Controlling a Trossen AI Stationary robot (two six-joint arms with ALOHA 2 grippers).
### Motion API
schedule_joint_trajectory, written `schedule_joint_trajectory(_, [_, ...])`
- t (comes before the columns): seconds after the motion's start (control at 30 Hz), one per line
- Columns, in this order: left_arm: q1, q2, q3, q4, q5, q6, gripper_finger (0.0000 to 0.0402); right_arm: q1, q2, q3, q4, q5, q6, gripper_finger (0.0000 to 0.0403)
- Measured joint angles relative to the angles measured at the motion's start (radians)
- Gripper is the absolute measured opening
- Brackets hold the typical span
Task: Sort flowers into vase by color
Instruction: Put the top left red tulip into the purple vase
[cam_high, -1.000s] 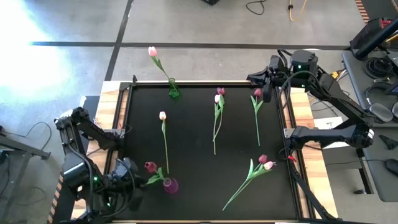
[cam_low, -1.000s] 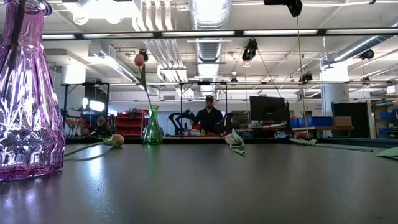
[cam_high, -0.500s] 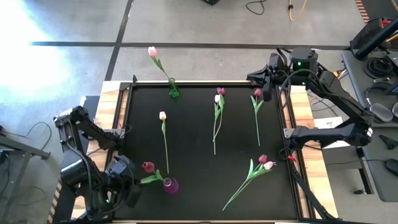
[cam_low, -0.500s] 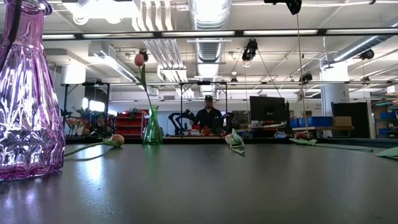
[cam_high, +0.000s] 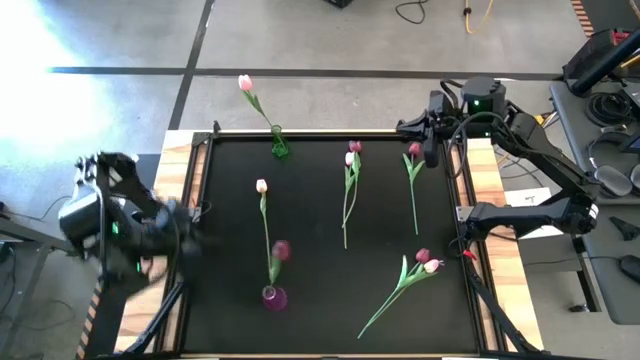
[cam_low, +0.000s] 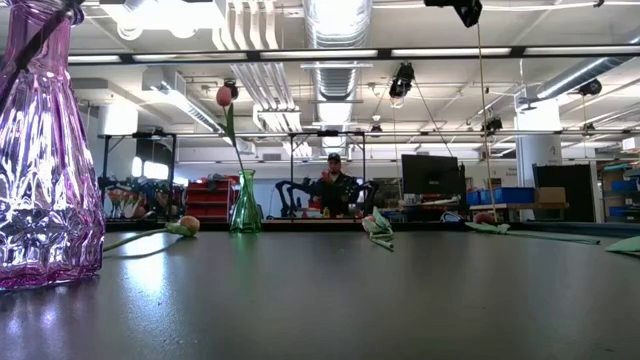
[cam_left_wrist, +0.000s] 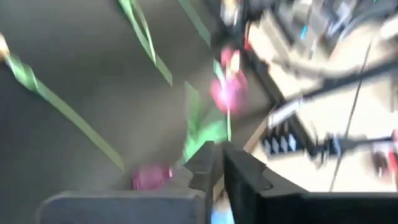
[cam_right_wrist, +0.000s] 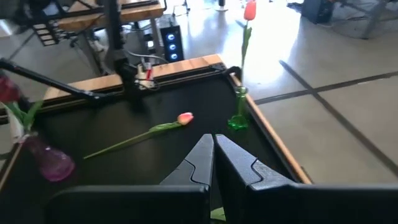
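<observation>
A dark magenta tulip stands with its stem in the purple vase near the table's front. My left gripper hangs shut over the table's left edge, apart from it, with nothing between its fingers. A pink tulip stands in the green vase at the far edge. A pale tulip lies flat mid-table. More tulips lie to the right: a pair, a dark one and another pair. My right gripper waits shut at the far right corner.
A raised dark frame borders the black mat, with wooden strips outside it. A desk with gear stands beyond the right edge. In the low view a person sits far behind the table. Bare mat lies at the front middle.
My left gripper has pulled away fast from the purple vase toward the table's left edge and upward. The dark magenta tulip, which leaned out of the vase toward the left with its head low, now stands nearly upright above the vase.
</observation>
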Motion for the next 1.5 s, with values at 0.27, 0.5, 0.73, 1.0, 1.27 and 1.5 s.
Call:
schedule_joint_trajectory(0.27, [0.278,-0.289,-0.226,0.000,-0.063,0.206,0.0001,0.000,0.059,-0.001,-0.007,-0.036,0.061,0.0009])
schedule_joint_trajectory(0.5, [0.451,-0.513,-0.431,0.103,-0.013,0.428,0.0000,0.026,0.130,-0.001,-0.006,0.067,0.188,0.0009])
schedule_joint_trajectory(0.73, [0.456,-0.759,-0.681,0.349,0.013,0.616,0.0000,0.094,0.270,-0.001,-0.002,0.222,0.343,0.0009])
schedule_joint_trajectory(1.0, [0.456,-0.996,-0.938,0.641,0.046,0.736,0.0000,0.190,0.431,-0.053,0.076,0.324,0.479,0.0009])
schedule_joint_trajectory(1.27, [0.456,-1.096,-1.108,0.828,0.004,0.739,0.0000,0.193,0.583,-0.085,0.069,0.360,0.613,0.0022])
schedule_joint_trajectory(1.5, [0.457,-1.068,-1.149,0.842,-0.043,0.656,0.0000,0.147,0.716,-0.059,0.048,0.381,0.693,0.0100])
